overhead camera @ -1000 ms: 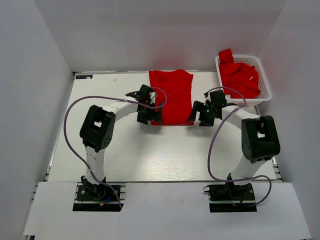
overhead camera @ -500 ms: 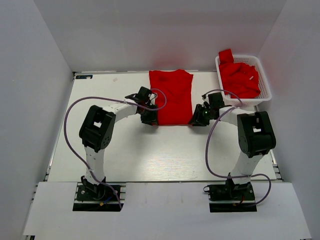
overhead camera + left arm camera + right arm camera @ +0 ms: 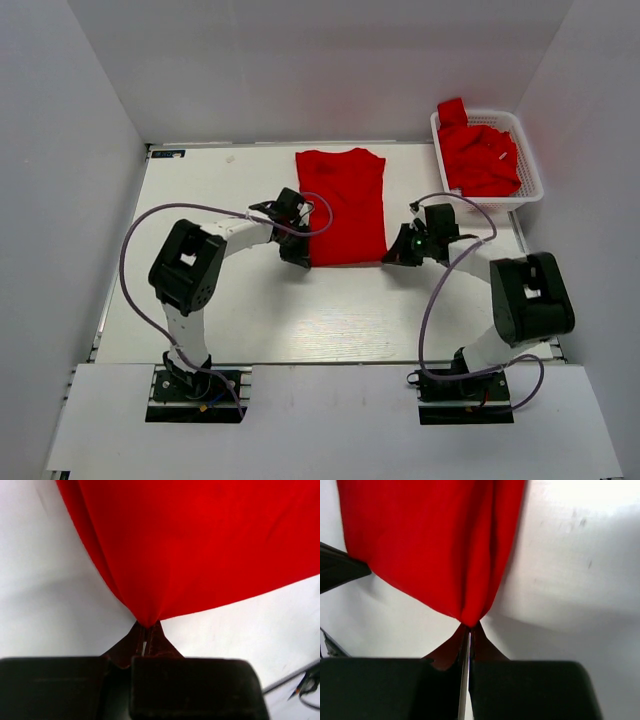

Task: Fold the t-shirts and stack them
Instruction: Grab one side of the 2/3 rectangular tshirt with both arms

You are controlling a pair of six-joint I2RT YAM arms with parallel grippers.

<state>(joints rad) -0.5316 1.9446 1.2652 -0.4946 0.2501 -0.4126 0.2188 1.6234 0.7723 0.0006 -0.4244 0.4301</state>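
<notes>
Left claw (image 3: 145, 630) and right claw (image 3: 469, 630) each clamped on a near corner of the flat bright red cloth t-shirt (image 3: 345, 205). Beyond my right claw: white plastic lattice basket (image 3: 533, 165), full of crumpled red shirts (image 3: 480, 160).

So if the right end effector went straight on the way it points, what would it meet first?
The red t-shirt: the right end effector pinches its corner, and the cloth lies straight ahead on the table.

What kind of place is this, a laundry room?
Probably a robot test booth, not a laundry: plain white walls box in a white table, a left arm and right arm are bolted to its near edge, and a basket holds red shirts.
</notes>
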